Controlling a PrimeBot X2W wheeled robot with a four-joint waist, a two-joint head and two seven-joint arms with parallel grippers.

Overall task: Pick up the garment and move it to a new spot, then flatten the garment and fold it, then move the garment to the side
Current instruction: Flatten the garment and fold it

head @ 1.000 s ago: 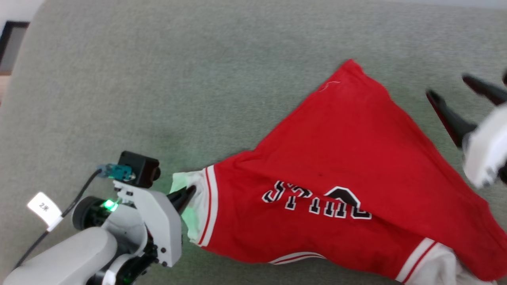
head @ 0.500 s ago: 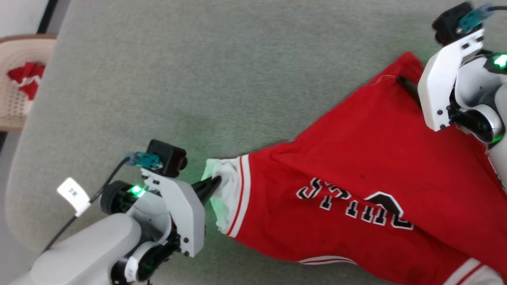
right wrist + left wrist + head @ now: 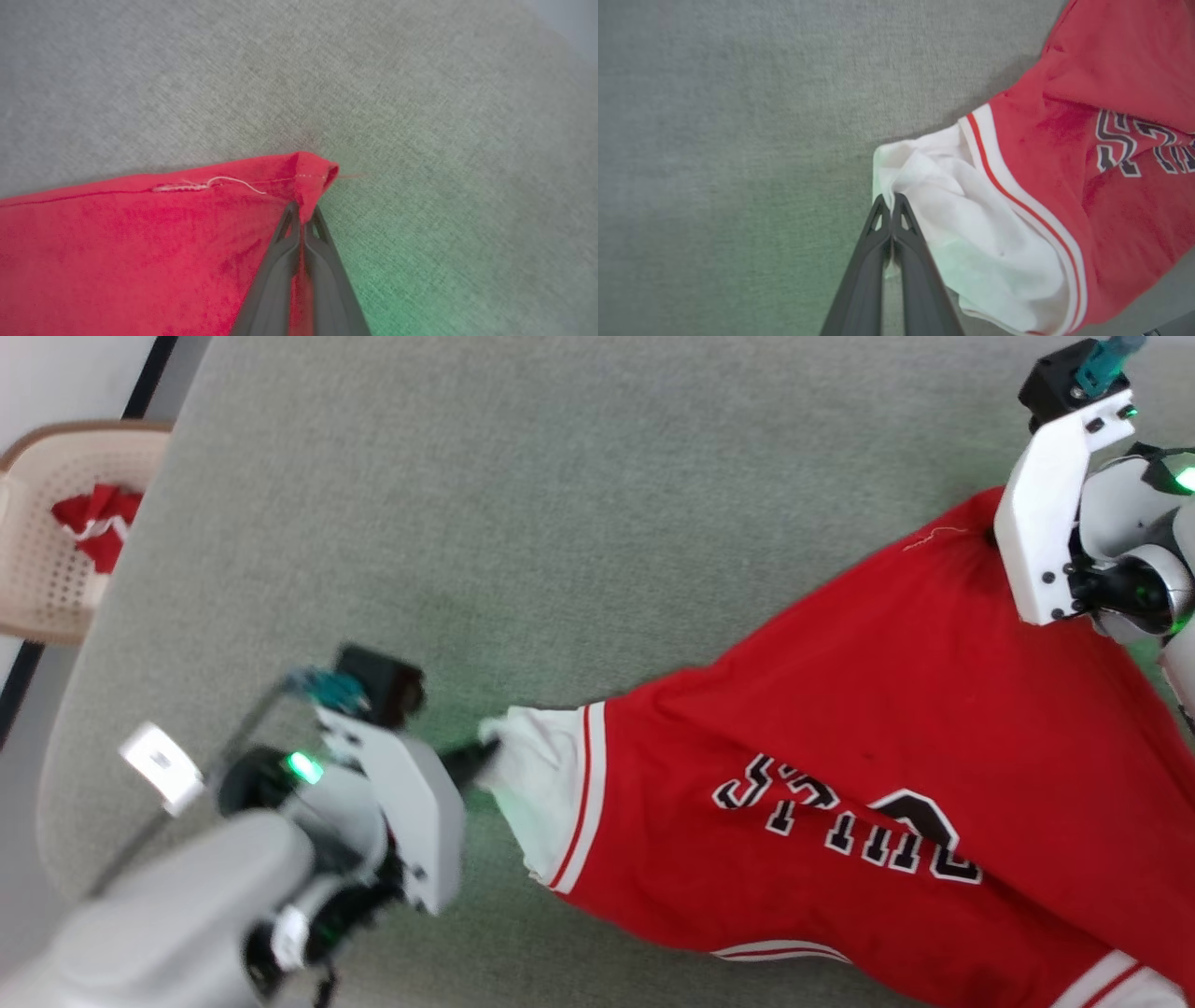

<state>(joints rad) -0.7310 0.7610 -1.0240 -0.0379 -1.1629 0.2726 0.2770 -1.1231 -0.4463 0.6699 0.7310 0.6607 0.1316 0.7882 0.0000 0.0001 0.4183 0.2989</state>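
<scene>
Head view looks steeply down over the grey surface (image 3: pixel 560 523); wrist views sit close: left at the white sleeve (image 3: pixel 971 224), right at the red corner (image 3: pixel 310 175) of the garment (image 3: pixel 840 709) (both also in the head view).

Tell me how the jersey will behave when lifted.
The jersey is probably floppy: the sleeve bunches at the left gripper. It will likely sag between grips, since the right gripper pinches only a hem corner. Thin cloth, so probably light.
</scene>
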